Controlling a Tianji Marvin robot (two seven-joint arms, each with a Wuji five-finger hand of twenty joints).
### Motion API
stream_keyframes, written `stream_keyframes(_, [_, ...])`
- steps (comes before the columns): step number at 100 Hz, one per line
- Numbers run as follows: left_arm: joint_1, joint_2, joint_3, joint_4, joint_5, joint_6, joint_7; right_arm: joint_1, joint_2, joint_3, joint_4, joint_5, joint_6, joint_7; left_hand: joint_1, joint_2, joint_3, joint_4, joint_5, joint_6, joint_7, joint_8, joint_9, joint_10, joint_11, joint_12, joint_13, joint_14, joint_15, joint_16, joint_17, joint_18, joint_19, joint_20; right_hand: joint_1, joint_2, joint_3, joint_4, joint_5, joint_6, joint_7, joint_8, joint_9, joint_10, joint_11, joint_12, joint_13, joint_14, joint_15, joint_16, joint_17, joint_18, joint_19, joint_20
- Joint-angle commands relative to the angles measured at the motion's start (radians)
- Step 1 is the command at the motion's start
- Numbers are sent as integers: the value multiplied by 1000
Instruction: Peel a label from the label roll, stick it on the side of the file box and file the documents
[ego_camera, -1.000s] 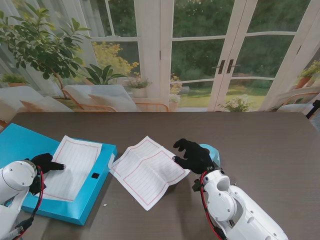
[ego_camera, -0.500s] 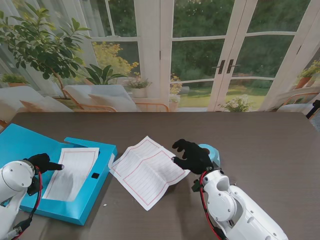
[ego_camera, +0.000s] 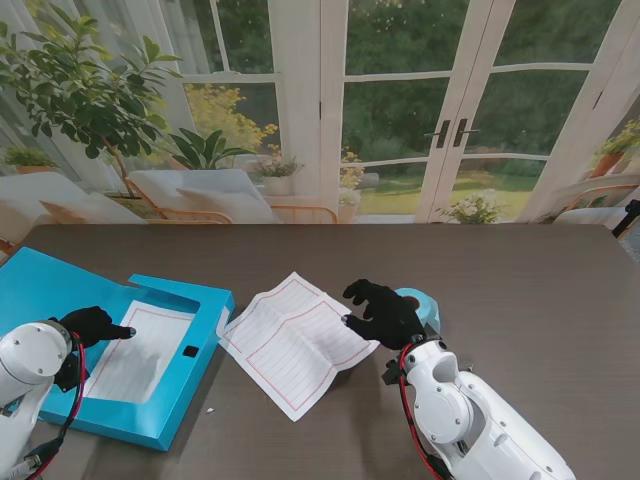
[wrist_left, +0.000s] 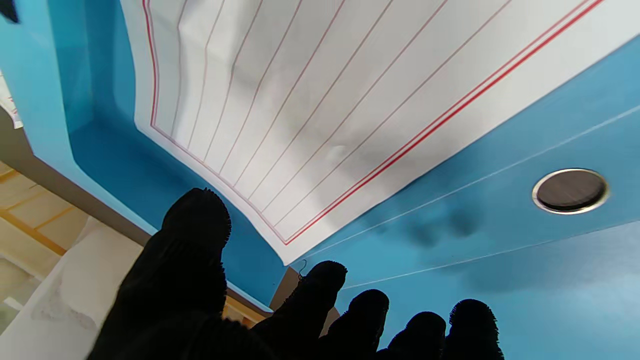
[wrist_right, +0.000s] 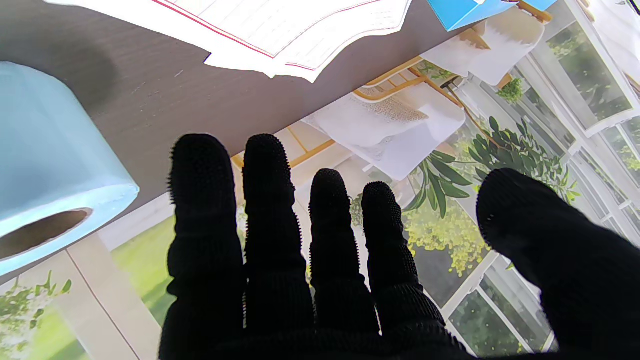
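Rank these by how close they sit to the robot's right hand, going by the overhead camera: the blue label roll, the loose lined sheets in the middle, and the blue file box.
1. The label roll, tucked just behind the right hand, on its right.
2. The loose lined sheets, immediately to the hand's left; nearly as close, hard to separate.
3. The file box, far left, by the left hand.

My left robot hand (ego_camera: 92, 325) is open with the thumb and fingers extended, while my right robot hand (ego_camera: 384, 312) is part open, fingers curved and holding nothing.

Glossy white rounded arms (ego_camera: 470, 415), red cables at wrists, black knit-gloved five-finger hands (ego_camera: 385, 312) (nubbly fingers (wrist_right: 205, 210))
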Motion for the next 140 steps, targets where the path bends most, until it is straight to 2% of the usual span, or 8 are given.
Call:
stream_keyframes(1, [6, -14, 2, 4, -12, -26, 19, -4, -2, -2, -2, -5, -2, 15, 2, 47, -30, -6, 17, -27, 6, 10, 35, -21, 9, 14, 18, -23, 5, 12, -19, -31, -24, -3, -38, 13, -11, 23, 16, 1, -5, 1, 19, 18, -5, -16, 17, 4, -1, -3, -362, 13, -9, 15])
stream_keyframes(13, [18, -29, 1, -3, -41, -67, 92, -4, 3, -2, -2, -27, 1, 16, 27, 56, -60, -3, 38, -57, 10, 32, 106, -35, 31, 56, 98, -29, 34, 60, -4, -35, 8, 26, -37, 7, -12, 23, 25, -5, -6, 1, 17, 17, -6, -16, 15, 4, -1, -3, -360, 11, -8, 15])
stream_keyframes(34, [42, -56, 2, -37, -121, -157, 199, -15, 12, -7, -8, -68, -4, 19, 52, 61, -92, -1, 97, -83, 26, 65, 251, -31, 65, 156, 239, 7, 124, 206, 59, -12, 106, 184, -34, -42, -10, 18, 32, -17, -12, -2, -2, 17, -11, -16, -3, 4, -9, -5, -371, 11, -16, 13])
stream_keyframes(49, [54, -63, 11, -66, -193, -225, 212, -23, 20, -18, -12, -108, -19, 18, 55, 60, -97, -1, 111, -106, 30, 69, 274, -47, 69, 164, 255, 13, 125, 215, 66, -9, 106, 199, -39, -80, -7, 11, 30, -29, -17, -3, -25, 12, -12, -16, -19, -6, -13, -6, -380, 4, -23, 11])
stream_keyframes(65, [61, -68, 26, -84, -255, -315, 228, -25, 26, -37, -4, -132, -27, 21, 68, 52, -98, 0, 111, -131, 28, 70, 263, -74, 59, 160, 235, 0, 100, 204, 43, -20, 84, 196, -43, -130, -1, 5, 9, -39, -20, -3, -87, 5, -10, -13, -74, -14, -32, -14, -421, -9, -56, 3])
stream_keyframes(97, [66, -71, 69, -95, -284, -495, 260, -27, 41, -50, 26, -169, -60, 42, 113, 19, -83, 4, 90, -188, 17, 66, 199, -152, 33, 117, 184, -60, 48, 144, 4, -65, 4, 116, -60, -274, 27, -16, -55, -45, -31, -9, -201, -4, -26, -32, -186, -24, -76, -39, -493, -24, -126, -7])
stream_keyframes(118, [55, -64, 102, -93, -277, -539, 242, -25, 54, -54, 39, -215, -82, 50, 122, -10, -67, 3, 70, -202, 9, 61, 173, -181, 29, 101, 165, -84, 40, 127, -8, -87, -13, 86, -64, -384, 66, -32, -128, -23, -50, -23, -269, -15, -35, -47, -246, -34, -94, -49, -525, -38, -156, 0])
stream_keyframes(140, [47, -63, 135, -83, -289, -562, 241, -8, 65, -87, 60, -289, -58, 28, 118, -22, -50, 0, 58, -210, 3, 54, 160, -195, 30, 91, 156, -91, 40, 117, -18, -91, -20, 66, -39, -443, 95, -36, -187, -1, -51, -31, -313, -18, -23, -49, -278, -38, -92, -51, -528, -50, -160, 8])
